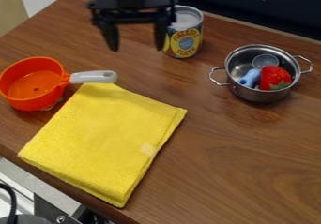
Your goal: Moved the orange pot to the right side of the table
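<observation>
The gripper [135, 42] hangs open high over the back of the table, its two fingers apart with nothing between them. Down and to its left, the orange pot [33, 84] stands upright at the table's left side. Its light grey handle [94, 77] points right, with the end by the upper edge of the yellow cloth. The gripper is well apart from the pot.
A folded yellow cloth [103, 138] lies at the centre left of the wooden table [244, 157]. A can [184, 38] stands at the back, close beside the gripper's right finger. A metal pot [256, 94] at the right holds a toy strawberry [273, 78] and a blue item.
</observation>
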Controlling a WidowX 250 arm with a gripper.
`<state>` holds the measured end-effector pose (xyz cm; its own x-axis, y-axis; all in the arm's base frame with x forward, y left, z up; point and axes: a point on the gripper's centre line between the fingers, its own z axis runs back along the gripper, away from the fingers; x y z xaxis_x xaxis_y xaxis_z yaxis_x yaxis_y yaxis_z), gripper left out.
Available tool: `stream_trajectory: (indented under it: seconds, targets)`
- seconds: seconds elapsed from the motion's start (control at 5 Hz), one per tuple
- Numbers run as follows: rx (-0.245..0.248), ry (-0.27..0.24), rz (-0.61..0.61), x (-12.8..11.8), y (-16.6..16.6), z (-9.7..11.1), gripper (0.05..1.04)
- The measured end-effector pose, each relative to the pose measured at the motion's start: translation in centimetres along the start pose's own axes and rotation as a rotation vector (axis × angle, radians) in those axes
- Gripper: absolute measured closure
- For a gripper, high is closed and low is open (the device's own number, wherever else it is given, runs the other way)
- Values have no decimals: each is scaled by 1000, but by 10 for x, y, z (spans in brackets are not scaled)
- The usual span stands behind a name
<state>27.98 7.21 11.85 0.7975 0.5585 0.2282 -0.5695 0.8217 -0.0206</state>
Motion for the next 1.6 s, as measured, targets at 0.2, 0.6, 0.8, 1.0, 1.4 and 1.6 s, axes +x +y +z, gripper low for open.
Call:
stream_trajectory:
  seconds: [0.2, 0.6, 0.8, 1.0, 1.4, 1.6]
  targets:
    - [92, -40, 243, 5, 30, -4, 85]
    - [192, -199, 720, 16, 81, -14, 85]
    - [211, -228, 781, 16, 90, -27, 85]
    - [241, -214, 786, 18, 96, -37, 85]
    - [220, -141, 847, 32, 115, -53, 85]
    - [220, -138, 849, 33, 122, -59, 85]
